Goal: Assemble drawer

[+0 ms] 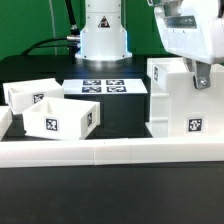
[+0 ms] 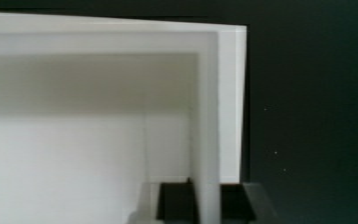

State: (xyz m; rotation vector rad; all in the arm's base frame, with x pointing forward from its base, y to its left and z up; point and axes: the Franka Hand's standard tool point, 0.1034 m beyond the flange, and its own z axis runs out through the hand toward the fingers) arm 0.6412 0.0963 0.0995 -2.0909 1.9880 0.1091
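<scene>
Narrow pinch of the gripper point(image 1: 200, 80) on the top edge of the white cube housing point(image 1: 175, 105), its thin side wall point(image 2: 213, 120) clamped between both fingers point(image 2: 172, 203), with nearer tray point(image 1: 58, 120) and farther tray point(image 1: 28, 95) apart from the housing toward the exterior view's left.

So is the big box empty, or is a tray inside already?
Empty, as far as shown. The back tray and front tray sit outside the big box, and the wrist view shows only bare white walls inside.
</scene>
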